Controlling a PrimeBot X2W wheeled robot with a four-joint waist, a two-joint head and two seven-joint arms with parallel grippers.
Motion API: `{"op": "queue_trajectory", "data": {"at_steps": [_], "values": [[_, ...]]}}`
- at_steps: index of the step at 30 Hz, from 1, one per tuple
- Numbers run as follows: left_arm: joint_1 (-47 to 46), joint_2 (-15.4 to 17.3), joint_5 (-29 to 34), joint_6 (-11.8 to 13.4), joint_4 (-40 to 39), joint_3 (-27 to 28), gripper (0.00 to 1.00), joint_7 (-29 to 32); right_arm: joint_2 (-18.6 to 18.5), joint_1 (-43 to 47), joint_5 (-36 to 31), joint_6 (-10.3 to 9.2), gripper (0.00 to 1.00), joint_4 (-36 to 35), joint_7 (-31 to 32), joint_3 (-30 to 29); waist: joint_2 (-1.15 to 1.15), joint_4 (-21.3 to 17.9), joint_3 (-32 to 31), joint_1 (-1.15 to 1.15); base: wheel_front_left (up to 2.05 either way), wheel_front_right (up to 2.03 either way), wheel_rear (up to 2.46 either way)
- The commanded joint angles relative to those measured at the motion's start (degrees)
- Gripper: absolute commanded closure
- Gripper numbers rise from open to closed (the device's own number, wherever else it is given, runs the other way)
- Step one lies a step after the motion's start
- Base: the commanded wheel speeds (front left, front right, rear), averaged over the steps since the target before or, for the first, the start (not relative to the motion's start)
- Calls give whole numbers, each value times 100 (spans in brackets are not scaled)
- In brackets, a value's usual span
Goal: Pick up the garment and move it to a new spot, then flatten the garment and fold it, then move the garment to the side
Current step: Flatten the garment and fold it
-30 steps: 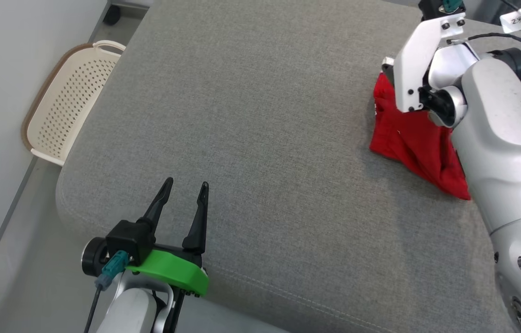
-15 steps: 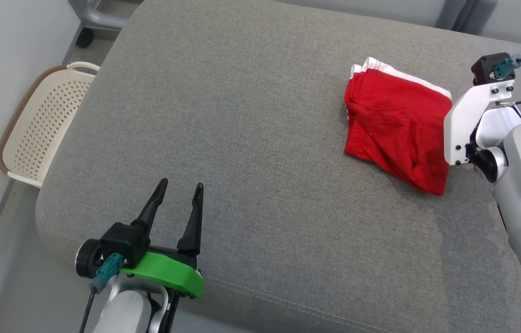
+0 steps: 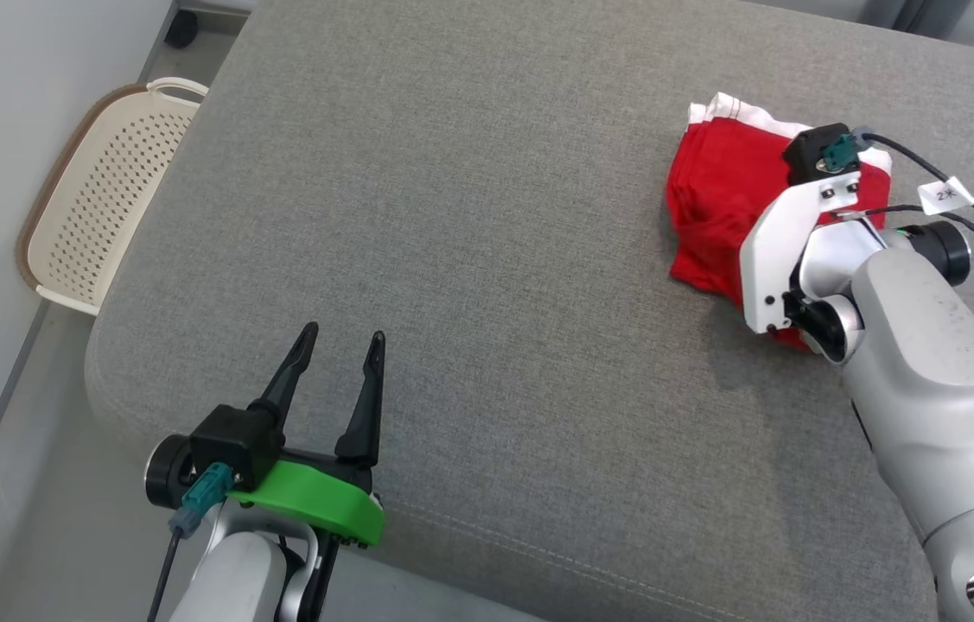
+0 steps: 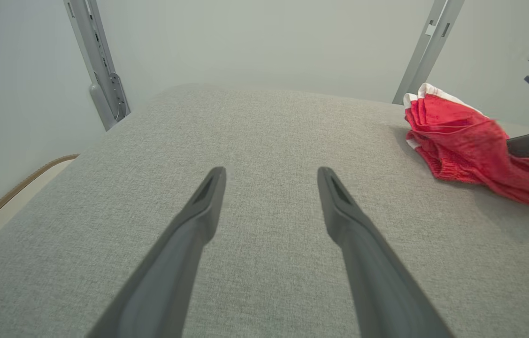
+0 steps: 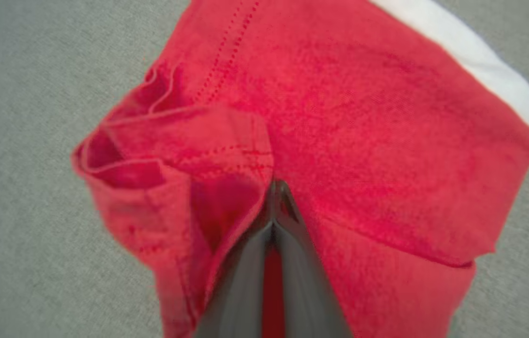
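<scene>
Here the right gripper (image 5: 273, 190) pinches a fold of the red shorts (image 3: 716, 194), far right on the grey cushion (image 3: 469, 216), so it can lift them. The left gripper (image 3: 341, 339) waits, fingers spread.

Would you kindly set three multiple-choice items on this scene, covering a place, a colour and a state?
1. Where on the cushion is the garment? A. toward the far right B. near left C. centre
2. The garment's edge band is: A. blue B. white C. black
3. The right gripper is: A. wide open B. holding a basket C. shut on the garment

Answers: 1 A, the head view shows it toward the far right; 2 B, a white strip borders the red cloth; 3 C, the right wrist view shows its fingers together on a red fold.
</scene>
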Motion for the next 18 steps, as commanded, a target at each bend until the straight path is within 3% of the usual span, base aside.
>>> {"op": "queue_trajectory", "data": {"at_steps": [1, 18], "values": [[-71, -4, -13, 12, 11, 13, 0, -27, -9, -2, 28, -4, 100, -14, 9, 61, 0, 25, -3, 0, 0, 0, 0], [-39, -13, -59, 16, 71, 40, 0, -30, 461, 13, 777, -4, 100, -325, 340, 1583, 0, 31, -209, 0, 0, 0, 0]]}}
